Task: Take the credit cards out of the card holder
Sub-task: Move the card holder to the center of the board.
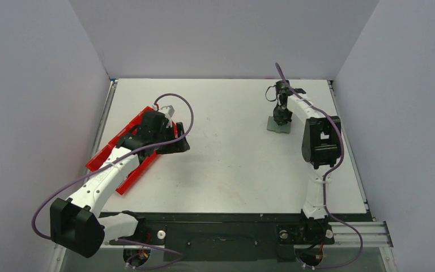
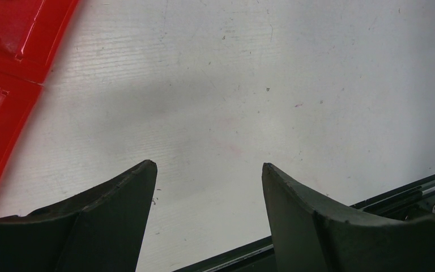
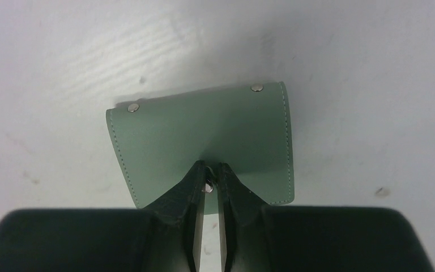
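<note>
Right wrist cam, R claw [image 3: 209,168] pinched narrow on card holder [image 3: 204,124] near-edge snap tab

Soft, even white light falls from above. The counter [image 1: 232,164] looks bright and flat, with only faint, short shadows. In the left wrist view a broad dim shadow lies across the counter ahead of the jaws, which are dark and blurred. In the right wrist view the holder [image 3: 204,130] is sharp and casts a thin shadow along its far edge. The jaws there are dark and soft-focused, and the studs [image 3: 256,88] glint.
</note>
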Controlling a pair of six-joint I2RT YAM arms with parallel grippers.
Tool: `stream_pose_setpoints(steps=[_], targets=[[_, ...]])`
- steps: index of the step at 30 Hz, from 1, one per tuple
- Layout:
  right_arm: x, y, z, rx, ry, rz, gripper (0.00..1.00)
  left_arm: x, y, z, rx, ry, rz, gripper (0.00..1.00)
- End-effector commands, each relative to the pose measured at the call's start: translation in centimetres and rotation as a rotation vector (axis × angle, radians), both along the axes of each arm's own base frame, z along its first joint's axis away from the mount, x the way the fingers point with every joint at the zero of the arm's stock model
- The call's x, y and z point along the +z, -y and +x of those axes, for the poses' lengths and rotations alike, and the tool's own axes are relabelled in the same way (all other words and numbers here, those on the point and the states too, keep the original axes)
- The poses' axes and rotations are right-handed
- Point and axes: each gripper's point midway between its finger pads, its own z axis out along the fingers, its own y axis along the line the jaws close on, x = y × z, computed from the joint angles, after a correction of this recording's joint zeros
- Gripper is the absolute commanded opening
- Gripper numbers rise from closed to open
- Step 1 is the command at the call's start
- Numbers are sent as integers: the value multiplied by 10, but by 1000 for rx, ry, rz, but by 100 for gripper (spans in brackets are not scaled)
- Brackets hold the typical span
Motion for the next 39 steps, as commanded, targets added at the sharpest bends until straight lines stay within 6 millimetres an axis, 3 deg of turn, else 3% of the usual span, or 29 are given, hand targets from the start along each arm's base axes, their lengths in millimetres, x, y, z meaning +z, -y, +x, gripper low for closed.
stream_pose_setpoints(steps=[1,8,14,18,21,26,29,34,36,39], targets=[[-24,-52,-72,148,-185,23,4,17,5,9,2,59,-51,66],[-42,-120,-139,300,-192,58,4,16,11,10,25,50,-100,66],[-21,-193,-195,544,-107,82,8,2,10,9,90,19,-123,66],[-5,-219,-221,651,-66,97,11,-5,9,9,132,11,-143,66],[5,-224,-225,678,-38,100,16,-10,8,10,154,11,-154,66],[34,-231,-209,674,54,110,30,-20,11,10,153,-11,-150,66],[62,-243,-196,668,138,151,47,-25,16,11,140,-19,-152,66],[115,-246,-188,602,274,222,56,-33,28,16,116,-30,-154,66],[122,-236,-194,538,298,243,57,-39,36,18,100,-40,-146,66],[104,-212,-214,428,281,262,55,-50,53,21,70,-56,-135,66]])
